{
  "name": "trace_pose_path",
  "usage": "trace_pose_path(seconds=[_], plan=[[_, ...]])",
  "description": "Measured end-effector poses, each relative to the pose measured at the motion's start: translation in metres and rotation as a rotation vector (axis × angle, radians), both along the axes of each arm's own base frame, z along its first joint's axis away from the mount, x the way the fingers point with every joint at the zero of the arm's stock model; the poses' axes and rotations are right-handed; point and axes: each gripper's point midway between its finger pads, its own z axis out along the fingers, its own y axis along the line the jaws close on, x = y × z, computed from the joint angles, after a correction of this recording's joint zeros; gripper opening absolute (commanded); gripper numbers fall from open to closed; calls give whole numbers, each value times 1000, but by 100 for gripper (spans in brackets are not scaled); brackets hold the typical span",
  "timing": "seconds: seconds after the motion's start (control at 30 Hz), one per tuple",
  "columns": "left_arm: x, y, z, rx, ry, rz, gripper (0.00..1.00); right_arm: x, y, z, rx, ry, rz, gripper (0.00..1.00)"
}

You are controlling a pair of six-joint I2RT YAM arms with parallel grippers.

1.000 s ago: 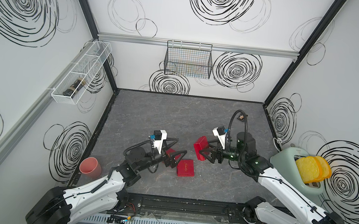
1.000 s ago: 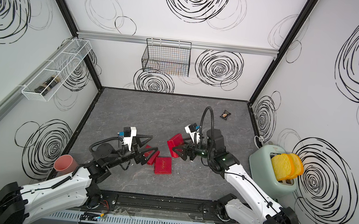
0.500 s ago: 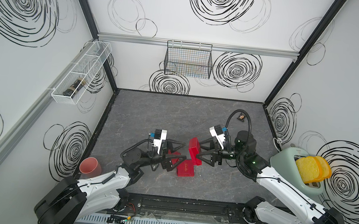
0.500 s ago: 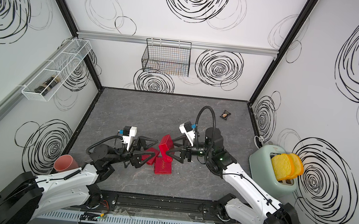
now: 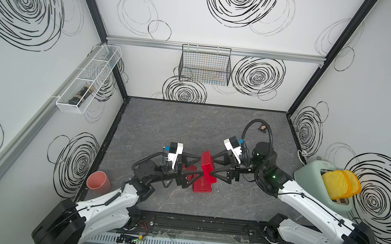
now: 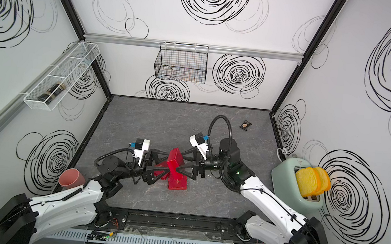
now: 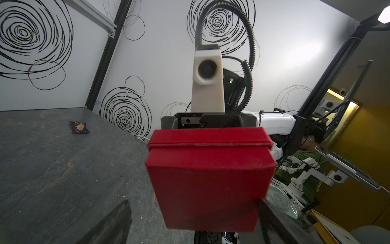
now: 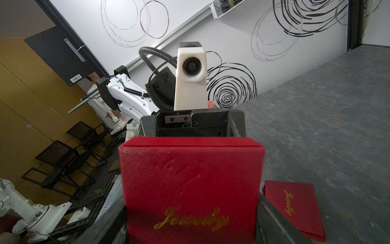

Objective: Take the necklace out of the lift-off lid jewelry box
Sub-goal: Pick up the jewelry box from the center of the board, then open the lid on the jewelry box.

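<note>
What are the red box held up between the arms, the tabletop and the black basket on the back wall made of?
Red box: probably card under matte red textured paper or cloth; fine diagonal ribbing shows, gold lettering. Tabletop: dark grey, veined like stone, matte; possibly printed laminate. Black basket: thin wire grid, likely coated metal.

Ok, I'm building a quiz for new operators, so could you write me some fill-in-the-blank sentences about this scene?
1. The right gripper holds a red box whose gold lettering reads ___.
2. The left gripper faces that box with its jaws ___.
3. The slices standing in the toaster are coloured ___.
4. The wire basket on the back wall is coloured ___.

Missing words: Jewelry; open; yellow; black.
</note>
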Motion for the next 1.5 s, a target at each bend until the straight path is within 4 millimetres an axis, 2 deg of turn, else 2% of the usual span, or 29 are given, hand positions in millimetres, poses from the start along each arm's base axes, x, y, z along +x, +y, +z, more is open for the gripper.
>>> trace_pose_path(seconds=[0.23,0.43,0.53,0.8,1.07,1.1,1.17,1.23,1.4,1.5], plan=[[-11,-5,8,-31,-18,-52,96,0,6,-3,-4,18,20,70],[-12,-6,7,-29,-14,-54,96,1,7,-4,-4,21,23,70],[-11,-6,6,-24,-14,-46,100,2,8,-5,-6,23,23,70],[-6,-5,4,-15,-1,-18,82,2,8,-5,-4,21,23,70],[-6,-3,5,-12,10,-2,78,3,8,-4,-2,16,13,68],[-6,-2,5,-12,10,0,76,4,8,-4,-1,14,8,68],[-5,-1,6,-14,10,9,64,7,4,-1,6,7,-12,68],[-1,2,7,-15,14,31,61,14,-6,4,17,2,-53,68],[6,10,13,-30,0,70,63,40,-31,14,37,-19,-208,69],[8,14,15,-36,-6,87,64,64,-48,10,14,-19,-386,70]])
